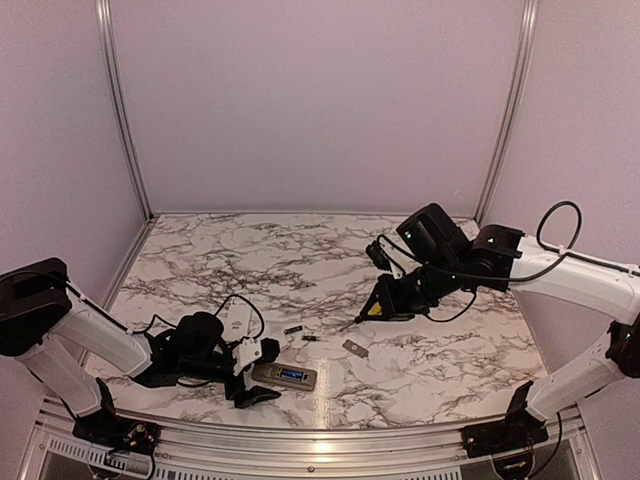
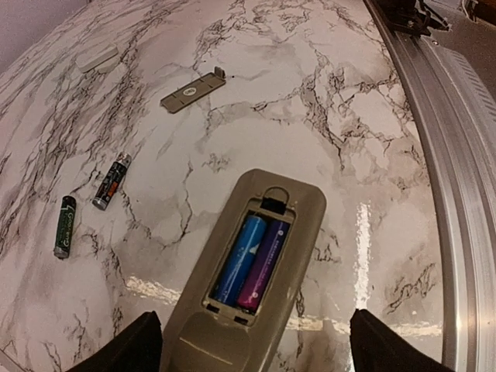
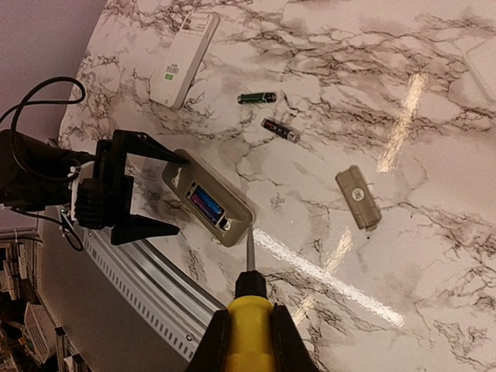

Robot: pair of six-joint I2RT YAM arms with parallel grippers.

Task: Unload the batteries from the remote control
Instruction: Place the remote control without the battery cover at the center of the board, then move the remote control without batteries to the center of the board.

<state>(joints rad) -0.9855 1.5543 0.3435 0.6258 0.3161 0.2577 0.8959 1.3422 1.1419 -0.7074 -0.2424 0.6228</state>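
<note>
Top view: left end effector [image 1: 254,373] open, jaws either side of the remote's [image 1: 284,375] end. Right end effector [image 1: 385,305] clamped on screwdriver [image 1: 372,311]. Left wrist: two seated batteries [image 2: 249,260] in the remote's open compartment; two loose batteries [image 2: 65,226] on the surface [image 2: 256,132], cover plate [image 2: 194,89] beyond. Right wrist: screwdriver tip just beside the remote; contact unclear.

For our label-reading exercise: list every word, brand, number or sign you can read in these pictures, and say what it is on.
Nothing can be read for certain.
Green battery: pale print, too blurred.
Black-and-red battery: markings too small.
White device: green label, unreadable.
Grey cover plate: round mark, illegible.
</note>
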